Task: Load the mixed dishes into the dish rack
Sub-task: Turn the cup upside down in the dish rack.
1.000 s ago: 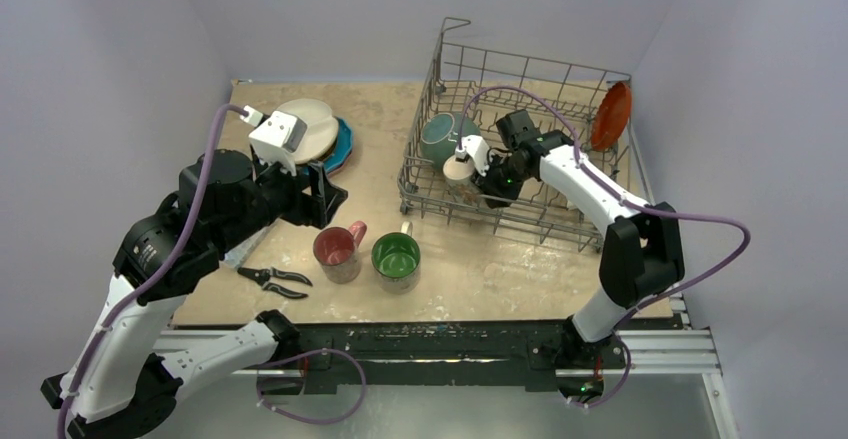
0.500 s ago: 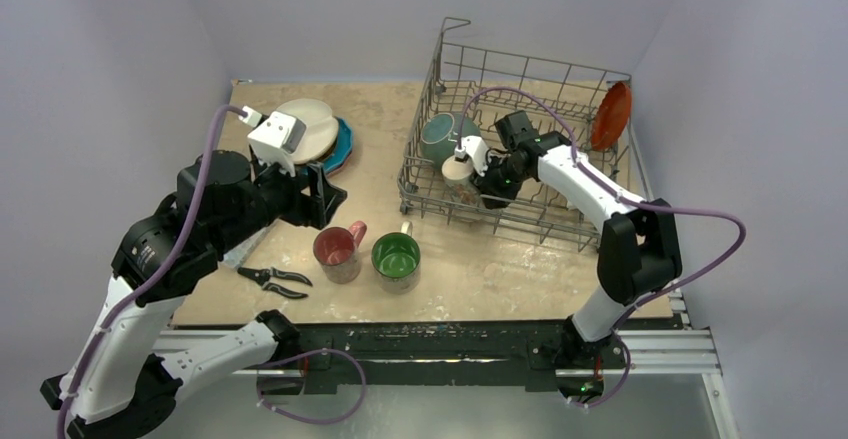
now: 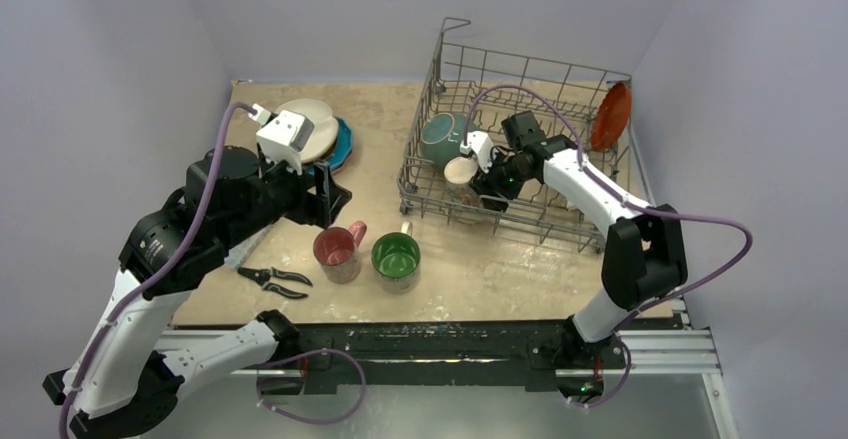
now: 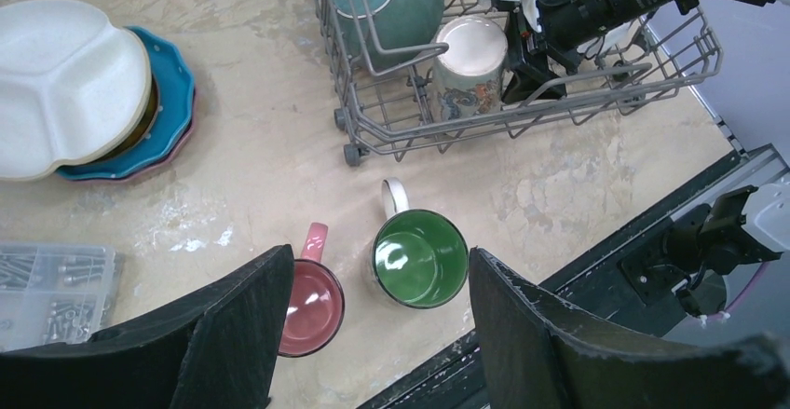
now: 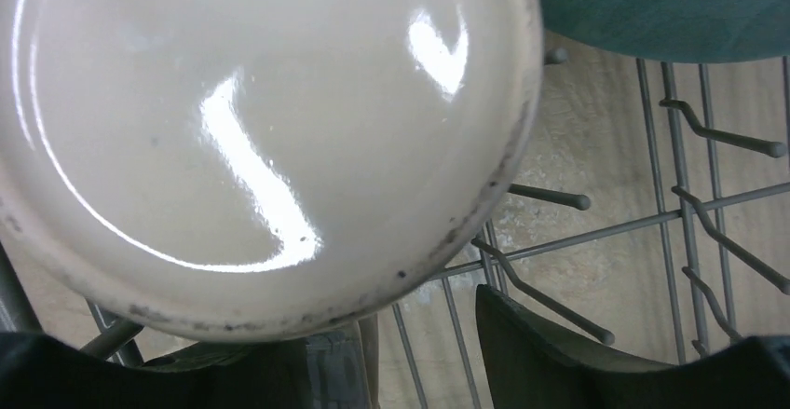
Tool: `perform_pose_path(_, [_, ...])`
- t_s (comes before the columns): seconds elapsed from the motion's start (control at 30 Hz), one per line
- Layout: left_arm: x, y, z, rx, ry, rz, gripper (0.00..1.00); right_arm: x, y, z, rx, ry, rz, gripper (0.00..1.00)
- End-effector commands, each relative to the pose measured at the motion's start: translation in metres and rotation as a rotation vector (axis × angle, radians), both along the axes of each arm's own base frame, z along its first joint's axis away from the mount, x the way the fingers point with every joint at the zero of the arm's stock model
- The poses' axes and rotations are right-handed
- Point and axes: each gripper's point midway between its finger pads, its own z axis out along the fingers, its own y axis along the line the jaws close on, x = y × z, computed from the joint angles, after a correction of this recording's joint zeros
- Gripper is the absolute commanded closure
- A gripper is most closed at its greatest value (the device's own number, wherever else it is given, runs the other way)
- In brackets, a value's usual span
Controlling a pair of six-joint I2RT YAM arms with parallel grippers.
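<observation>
The grey wire dish rack (image 3: 533,62) stands at the back right and holds a teal bowl (image 3: 438,136), a cream mug (image 3: 460,171) and an orange plate (image 3: 611,115). My right gripper (image 3: 486,181) is inside the rack beside the cream mug (image 5: 261,129), its jaws apart and nothing clamped between them (image 5: 401,334). A red mug (image 3: 337,249) and a green mug (image 3: 396,257) stand upright on the table. My left gripper (image 3: 330,197) hangs open and empty above them (image 4: 380,258). A white divided plate (image 3: 310,127) tops a stack with a blue plate (image 3: 344,149).
Black-handled pliers (image 3: 275,279) lie left of the red mug. A clear compartment box (image 4: 47,288) sits at the table's left edge, mostly under my left arm. The rack's tines (image 5: 550,195) stand close around my right gripper. The table's front rail (image 3: 440,344) runs below the mugs.
My right gripper has shifted slightly up and right in the rack, and the cream mug beside it has tipped a little. My left gripper has drifted slightly right.
</observation>
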Motion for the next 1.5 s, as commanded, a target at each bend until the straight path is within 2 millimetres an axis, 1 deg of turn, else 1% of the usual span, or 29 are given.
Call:
perform_pose_path(0.0, [-0.002, 0.003, 0.013, -0.031, -0.042, 0.002, 0.33, -0.006, 0.014, 0.027, 0.083, -0.046, 0.023, 0.34])
perform_pose_path(0.07, [-0.003, 0.003, 0.013, -0.034, -0.042, 0.003, 0.33, -0.007, 0.016, 0.030, 0.100, -0.047, 0.017, 0.25])
perform_pose_path(0.17, [-0.003, 0.003, 0.014, -0.039, -0.044, 0.003, 0.33, -0.009, 0.016, 0.034, 0.106, -0.051, 0.012, 0.21])
perform_pose_path(0.2, [-0.003, 0.002, 0.014, -0.041, -0.044, 0.002, 0.33, -0.010, 0.015, 0.035, 0.107, -0.051, 0.011, 0.19])
perform_pose_path(0.23, [-0.003, 0.002, 0.015, -0.042, -0.045, 0.002, 0.33, -0.010, 0.015, 0.036, 0.106, -0.055, 0.007, 0.13])
perform_pose_path(0.27, [-0.003, 0.003, 0.015, -0.042, -0.046, 0.003, 0.33, -0.011, 0.015, 0.039, 0.110, -0.057, 0.007, 0.12])
perform_pose_path(0.43, [-0.003, 0.004, 0.015, -0.042, -0.050, 0.005, 0.33, -0.018, 0.014, 0.054, 0.128, -0.070, 0.005, 0.12])
perform_pose_path(0.5, [-0.003, 0.004, 0.015, -0.041, -0.050, 0.007, 0.33, -0.022, 0.011, 0.062, 0.131, -0.090, -0.007, 0.12])
perform_pose_path(0.6, [-0.003, 0.004, 0.015, -0.042, -0.051, 0.009, 0.33, -0.028, 0.005, 0.069, 0.125, -0.112, -0.033, 0.13])
perform_pose_path(0.77, [-0.002, 0.003, 0.011, -0.036, -0.045, 0.009, 0.33, -0.030, -0.009, 0.077, 0.099, -0.149, -0.112, 0.17])
perform_pose_path(0.87, [-0.001, 0.003, 0.012, -0.031, -0.050, 0.005, 0.33, -0.026, -0.019, 0.078, 0.067, -0.178, -0.167, 0.26])
perform_pose_path(0.97, [0.000, 0.004, 0.013, -0.019, -0.057, 0.004, 0.33, -0.023, -0.024, 0.080, 0.054, -0.203, -0.203, 0.34])
perform_pose_path(1.1, [0.000, 0.006, 0.010, -0.004, -0.056, 0.011, 0.33, -0.023, -0.029, 0.078, 0.041, -0.207, -0.227, 0.37])
perform_pose_path(1.17, [0.000, 0.007, 0.008, 0.001, -0.054, 0.014, 0.33, -0.021, -0.036, 0.071, -0.001, -0.198, -0.254, 0.42])
perform_pose_path(1.23, [0.001, 0.008, 0.007, 0.006, -0.053, 0.017, 0.33, -0.020, -0.045, 0.059, -0.067, -0.173, -0.274, 0.50])
perform_pose_path(1.37, [0.001, 0.009, 0.007, 0.017, -0.057, 0.020, 0.33, -0.021, -0.052, 0.034, -0.171, -0.081, -0.237, 0.62])
perform_pose_path(1.4, [0.002, 0.009, 0.006, 0.021, -0.057, 0.019, 0.33, -0.021, -0.050, 0.030, -0.175, -0.056, -0.221, 0.64])
perform_pose_path(1.43, [0.002, 0.009, 0.005, 0.025, -0.055, 0.018, 0.33, -0.023, -0.043, 0.026, -0.152, -0.028, -0.201, 0.65])
perform_pose_path(1.47, [0.002, 0.009, 0.005, 0.027, -0.053, 0.017, 0.33, -0.024, -0.039, 0.023, -0.139, -0.011, -0.195, 0.65])
